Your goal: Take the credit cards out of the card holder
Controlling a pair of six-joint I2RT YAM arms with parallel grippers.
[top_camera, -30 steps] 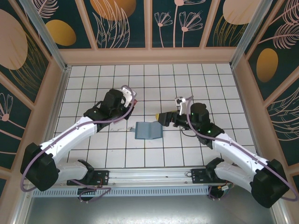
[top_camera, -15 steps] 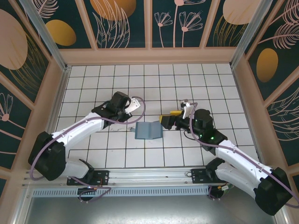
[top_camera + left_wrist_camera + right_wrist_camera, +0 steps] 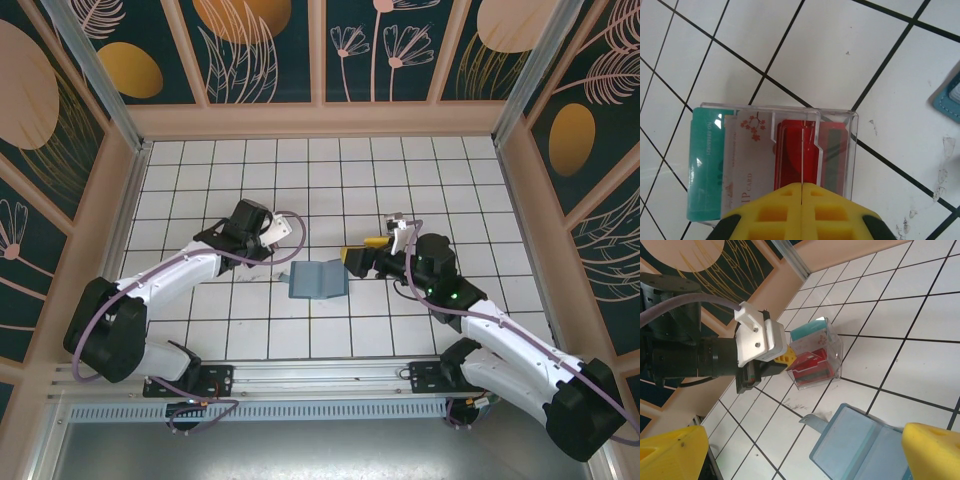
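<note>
At 10 o'clock from the card holder (image 3: 318, 279), shut left claw (image 3: 802, 186) abuts clear case (image 3: 839, 116) holding credit cards (image 3: 794, 152); right claw (image 3: 362, 252) gapes empty.

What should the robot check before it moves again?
1. Card holder lies open on the tiles: ok.
2. Red and teal credit cards sit outside it, in a clear case: ok.
3. Left gripper shut at the case: ok.
4. Left gripper really grips something: cannot tell.
5. Right gripper open, near the card holder: ok.
6. Card holder pockets empty: cannot tell.
</note>
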